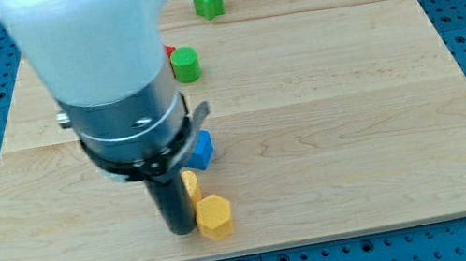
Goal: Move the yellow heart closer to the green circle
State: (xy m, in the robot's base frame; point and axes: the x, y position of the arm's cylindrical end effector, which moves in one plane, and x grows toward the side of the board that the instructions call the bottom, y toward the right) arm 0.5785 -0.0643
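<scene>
Rod parked right against the yellow blocks at the near edge, green circle way off at the far side.

No hand is fitted, so there's nothing to be called apart or together; my tip (179, 231) is planted on the surface (353, 110), touching the yellow hexagon (214, 216) on its left. A second yellow block (191, 185), probably the heart, is mostly hidden just behind the rod, so its shape can't really be confirmed. A blue block (202, 149) sits just beyond it, directly on the line to the green circle (186, 64). So a straight far-ward shove could easily get the blue block dragged along, or the hexagon moved instead. A green star (208, 0) and a red sliver (170, 53) are seen farther back.
</scene>
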